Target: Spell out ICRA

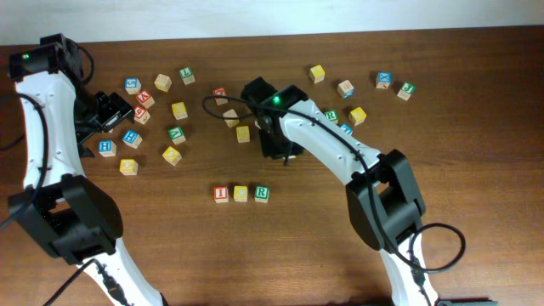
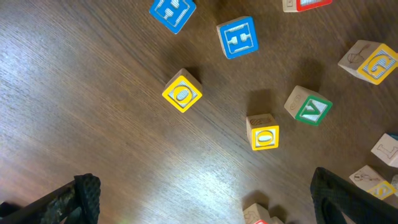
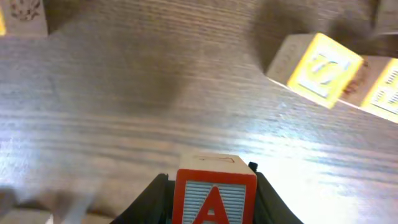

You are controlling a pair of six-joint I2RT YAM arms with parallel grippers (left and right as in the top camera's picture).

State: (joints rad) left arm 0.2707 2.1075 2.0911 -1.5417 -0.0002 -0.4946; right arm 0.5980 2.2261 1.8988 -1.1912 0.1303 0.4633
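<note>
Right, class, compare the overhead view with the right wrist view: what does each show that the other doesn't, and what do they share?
Only the overhead view shows the laid-out row of three blocks, ending in a green R, and the left gripper, open, by the scattered blocks. Only the right wrist view shows the red A block held in the right gripper; from overhead the gripper hides it. Both show the brown wooden table and loose yellow blocks nearby.
</note>
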